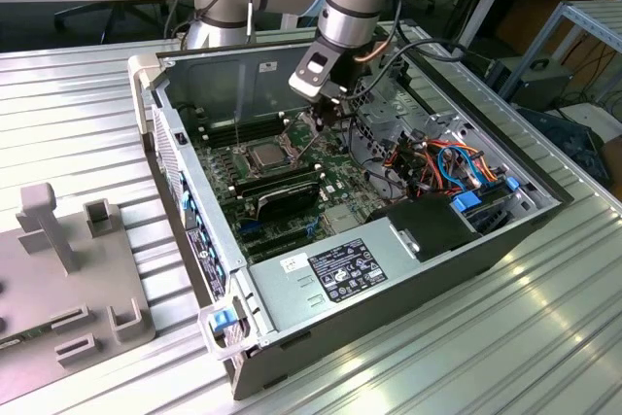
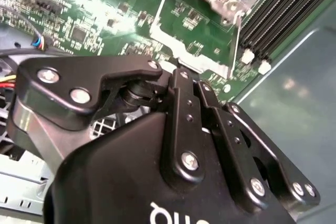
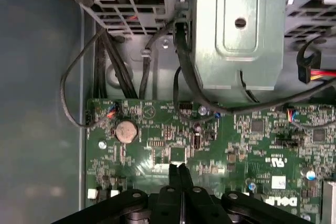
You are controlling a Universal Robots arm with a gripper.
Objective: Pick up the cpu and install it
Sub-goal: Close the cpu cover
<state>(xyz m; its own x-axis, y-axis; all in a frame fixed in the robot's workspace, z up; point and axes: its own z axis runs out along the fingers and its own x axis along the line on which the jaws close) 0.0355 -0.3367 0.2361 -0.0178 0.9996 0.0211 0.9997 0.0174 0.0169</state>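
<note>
Ribbed metal table [image 1: 78, 94] carried a grey fixture [image 1: 68, 269] near its left edge in the exterior view and an open computer case [image 1: 224, 85] at its middle, with the arm reaching inside.
Within the case, the cpu [image 1: 264, 155] lay flat as a silvery square in the socket area of the motherboard [image 1: 335, 182], toward the case's rear wall. It looked light, thin, rigid and easily damaged, probably best taken by two opposite edges and never by its underside. Just to its right, the gripper [image 1: 313, 128] hung close above the board; in the first wrist view its fingertips [image 3: 173, 174] were pressed together with nothing seen between them. Coloured cables [image 1: 447, 157] crowded the case's right end. Whether the chip was fully seated, and whether a thin socket lever touched the fingers, could not be made out.
</note>
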